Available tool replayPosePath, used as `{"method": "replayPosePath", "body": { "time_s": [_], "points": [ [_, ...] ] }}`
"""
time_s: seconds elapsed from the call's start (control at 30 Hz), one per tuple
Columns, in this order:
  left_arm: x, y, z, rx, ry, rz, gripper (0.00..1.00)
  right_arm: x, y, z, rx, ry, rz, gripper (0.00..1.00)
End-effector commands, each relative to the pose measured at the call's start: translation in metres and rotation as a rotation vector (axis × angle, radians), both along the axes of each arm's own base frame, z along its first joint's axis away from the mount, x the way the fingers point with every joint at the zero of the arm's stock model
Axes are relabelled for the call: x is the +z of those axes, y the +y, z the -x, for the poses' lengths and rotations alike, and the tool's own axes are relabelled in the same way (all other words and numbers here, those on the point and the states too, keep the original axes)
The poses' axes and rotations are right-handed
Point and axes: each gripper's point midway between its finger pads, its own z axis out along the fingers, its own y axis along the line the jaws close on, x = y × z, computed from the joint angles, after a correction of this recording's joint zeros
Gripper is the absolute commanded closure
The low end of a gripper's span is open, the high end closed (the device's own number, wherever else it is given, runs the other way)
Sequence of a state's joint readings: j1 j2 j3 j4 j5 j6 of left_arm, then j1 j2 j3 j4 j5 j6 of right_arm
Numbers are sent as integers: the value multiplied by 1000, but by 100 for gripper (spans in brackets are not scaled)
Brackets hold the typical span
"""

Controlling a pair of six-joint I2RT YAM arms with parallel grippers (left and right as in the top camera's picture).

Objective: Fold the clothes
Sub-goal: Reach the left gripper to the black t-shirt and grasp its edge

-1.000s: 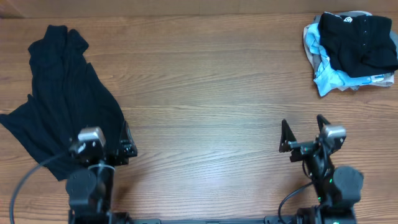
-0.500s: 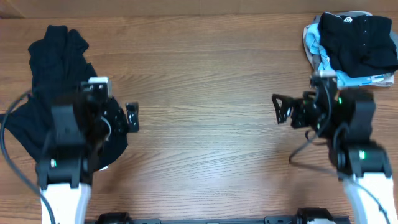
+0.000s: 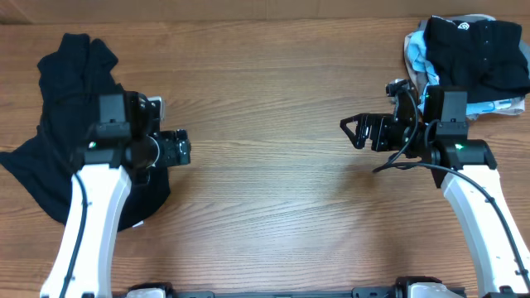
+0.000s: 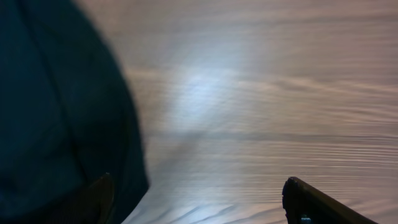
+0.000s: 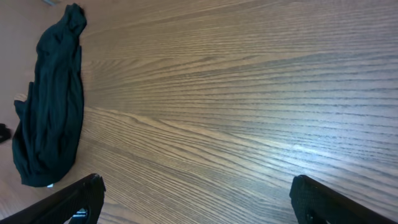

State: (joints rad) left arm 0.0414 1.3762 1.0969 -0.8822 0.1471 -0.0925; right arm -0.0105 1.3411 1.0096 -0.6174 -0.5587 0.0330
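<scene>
Overhead: the black garment (image 3: pixel 70 108) lies crumpled along the left edge of the desk (image 3: pixel 265 215), reaching up to the far-left corner. At its right border, the left end effector (image 3: pixel 182 147) has jaws wide apart, nothing gripped. In the left wrist view one finger is over the fabric edge, contact unclear. Nearer the right edge, the right end effector (image 3: pixel 354 132) hovers over bare wood, jaws wide, empty. A clothing pile (image 3: pixel 468 58) sits in the far-right corner.

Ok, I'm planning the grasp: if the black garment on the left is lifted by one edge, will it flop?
Probably floppy: the black garment lies crumpled in soft folds. Likely light, as the fabric looks thin. Pushed along the table, it would probably bunch.
</scene>
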Motion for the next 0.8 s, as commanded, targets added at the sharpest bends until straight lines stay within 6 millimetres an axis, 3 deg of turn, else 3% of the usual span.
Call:
{"method": "replayPosePath", "body": {
  "time_s": [0.0,0.4,0.77],
  "points": [
    [-33,25,-1,96,130,-109,11,9,0,-7,0,-33,13,2],
    [-124,45,10,175,416,-211,12,5,-11,-11,-43,-36,65,4],
    [-165,46,4,170,460,-215,13,5,-11,-11,-44,-35,65,20]
  ]
}}
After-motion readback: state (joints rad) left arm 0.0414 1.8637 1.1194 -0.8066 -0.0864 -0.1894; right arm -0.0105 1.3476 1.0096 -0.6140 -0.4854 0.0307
